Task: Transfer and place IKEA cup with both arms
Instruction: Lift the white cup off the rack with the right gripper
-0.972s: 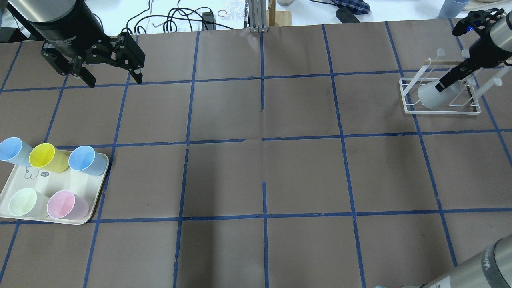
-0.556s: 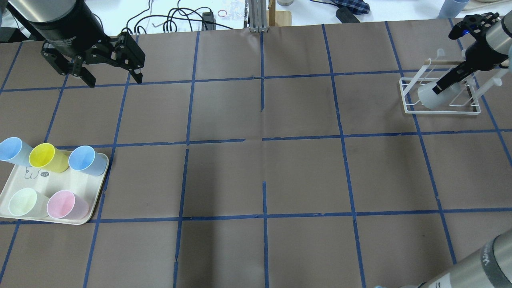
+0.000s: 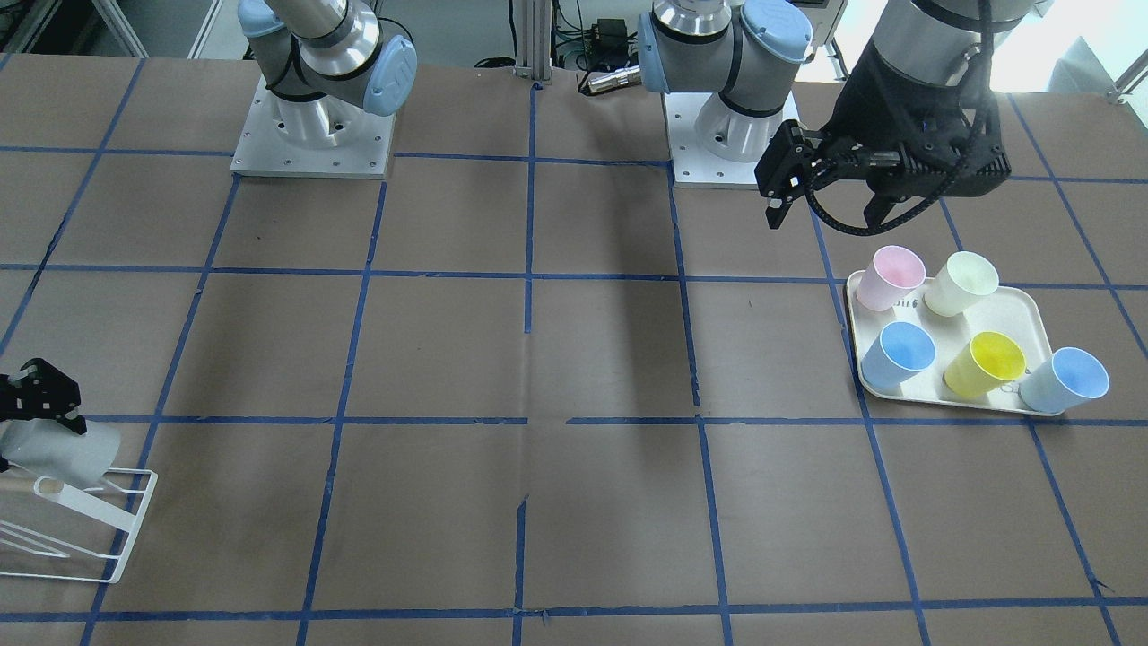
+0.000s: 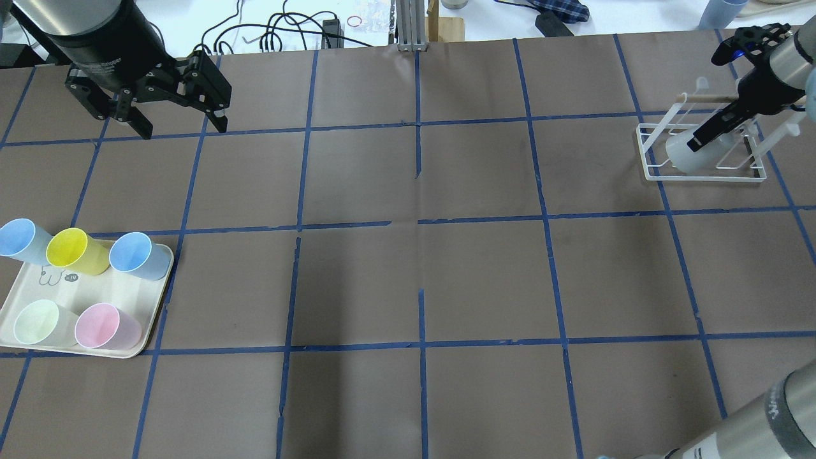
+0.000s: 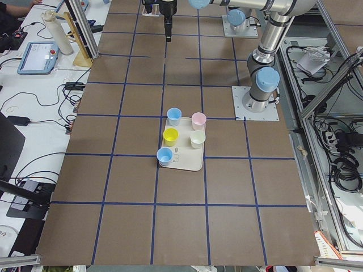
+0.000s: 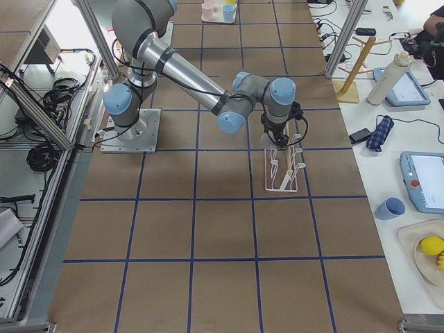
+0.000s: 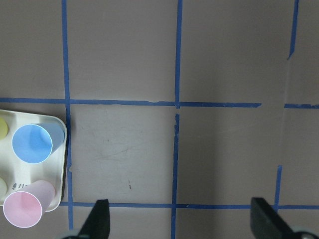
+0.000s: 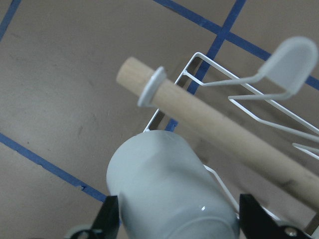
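Observation:
The grey IKEA cup (image 4: 681,156) lies tilted on the white wire rack (image 4: 701,177) at the table's far right, and fills the right wrist view (image 8: 164,194) under the rack's wooden peg (image 8: 224,134). My right gripper (image 4: 695,141) reaches down onto it, its fingers (image 8: 110,219) on both sides of the cup, starting to close. It also shows in the front-facing view (image 3: 36,404) above the cup (image 3: 63,453). My left gripper (image 4: 183,127) hangs open and empty above the table's far left, with nothing between its fingers (image 7: 99,221).
A cream tray (image 4: 38,287) at the near left holds two light-blue cups, a yellow (image 4: 75,250), a cream-green (image 4: 39,323) and a pink cup (image 4: 105,326). Cables and clutter lie beyond the table's far edge.
My right wrist has moved down slightly while its fingertips stayed at the cup on the rack. The cup has hardly moved. The left arm has not moved.

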You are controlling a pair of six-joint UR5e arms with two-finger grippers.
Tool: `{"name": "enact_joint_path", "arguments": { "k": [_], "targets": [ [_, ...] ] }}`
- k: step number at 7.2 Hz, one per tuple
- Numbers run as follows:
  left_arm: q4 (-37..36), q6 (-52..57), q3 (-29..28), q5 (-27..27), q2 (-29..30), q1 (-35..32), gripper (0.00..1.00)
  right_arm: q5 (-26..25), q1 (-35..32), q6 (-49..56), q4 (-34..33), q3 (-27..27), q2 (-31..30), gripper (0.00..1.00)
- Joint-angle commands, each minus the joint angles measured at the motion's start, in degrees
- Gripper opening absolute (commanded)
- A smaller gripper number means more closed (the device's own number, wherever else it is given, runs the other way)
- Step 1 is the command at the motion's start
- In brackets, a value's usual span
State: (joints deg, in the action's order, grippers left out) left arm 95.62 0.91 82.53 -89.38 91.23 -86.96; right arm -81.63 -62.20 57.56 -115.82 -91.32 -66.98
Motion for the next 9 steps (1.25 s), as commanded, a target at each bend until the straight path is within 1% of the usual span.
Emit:
{"name": "enact_joint_path", "arguments": {
  "k": [1, 2, 4, 5, 7, 9],
  "targets": [
    [0.00, -0.03, 0.00, 0.00, 0.00, -0.06, 1.00, -0.11, -0.02, 0.18, -0.02, 0.09, 0.01, 0.58],
    [0.00, -0.03, 0.09, 0.00, 0.00, -0.06, 1.00, -0.11, -0.02, 0.61, -0.02, 0.09, -0.34, 0.54],
    [0.09, -0.03, 0.18, 0.00, 0.00, 0.03, 1.00, -0.02, -0.02, 0.62, 0.77, 1.05, -1.65, 0.52],
    [0.18, -0.03, 0.18, 0.00, 0.00, -0.05, 1.00, -0.11, -0.02, 0.62, 1.65, 1.06, -3.32, 0.52],
    [0.18, -0.03, 0.18, 0.00, 0.00, -0.05, 1.00, 0.16, -0.02, 0.62, 5.77, 1.06, -7.35, 0.52],
    [0.09, -0.03, 0.27, 0.00, 0.00, 0.03, 1.00, 3.66, -0.11, 0.53, 11.29, 1.06, -12.18, 0.52]
  ]
}}
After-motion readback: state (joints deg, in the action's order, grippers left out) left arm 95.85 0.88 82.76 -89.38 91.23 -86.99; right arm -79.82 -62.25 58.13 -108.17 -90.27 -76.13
